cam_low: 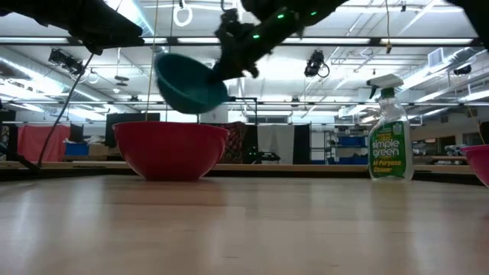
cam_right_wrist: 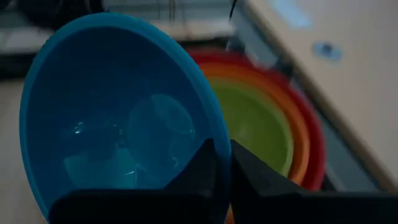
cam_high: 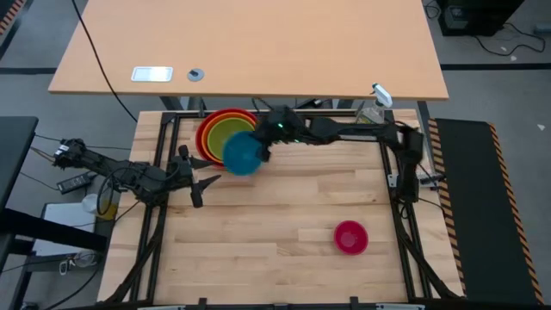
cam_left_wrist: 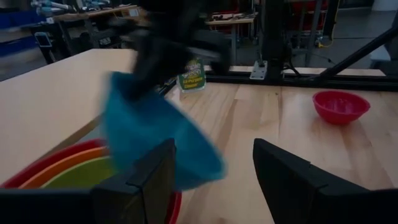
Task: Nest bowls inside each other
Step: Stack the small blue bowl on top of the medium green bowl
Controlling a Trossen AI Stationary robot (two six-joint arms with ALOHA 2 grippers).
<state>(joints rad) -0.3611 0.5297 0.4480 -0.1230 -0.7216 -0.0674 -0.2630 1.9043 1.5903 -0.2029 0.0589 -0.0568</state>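
A red bowl stands at the far edge, left of the middle, with an orange bowl and a green bowl nested in it. The blue bowl hangs tilted in the air over the stack's near right rim, and my right gripper is shut on it. It is just above the red bowl in the low view. The pink bowl rests on its base near the table's near right. My left gripper stands open at the table's left, pointing at the stack and touching nothing. My right gripper pinches the blue bowl's rim, one finger inside the bowl and one outside. It comes from the table's right, slanting down. The bowl is lifted clear and tilted, hanging from the fingers toward the table's left, its hollow toward the wrist camera.
A clear spray bottle of green liquid stands at the table's far right corner. A lighter desk lies beyond the far edge. Bare wood lies between the stack and the pink bowl.
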